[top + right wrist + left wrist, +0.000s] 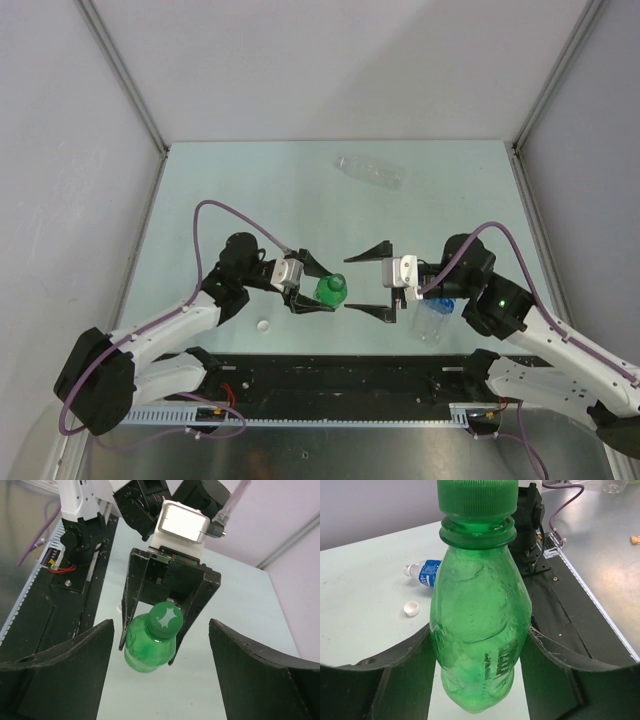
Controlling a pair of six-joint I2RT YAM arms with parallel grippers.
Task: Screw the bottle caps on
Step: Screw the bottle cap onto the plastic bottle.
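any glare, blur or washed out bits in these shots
Top external view: even, soft light, faint shadows; the clear bottle nearly washes out against the pale table. Left wrist view: the green bottle fills the frame, lit through, and the labelled bottle behind looks fairly sharp. Right wrist view: the white wrist housing is blown out, and the green cap shows a pale star-shaped patch, a printed mark, not glare.

I counted three bottles: green bottle (pixel 331 292), blue-labelled bottle (pixel 433 322), clear bottle (pixel 370 172). Three caps too: green cap (pixel 166 620), two white caps (pixel 262 325) (pixel 409 570).
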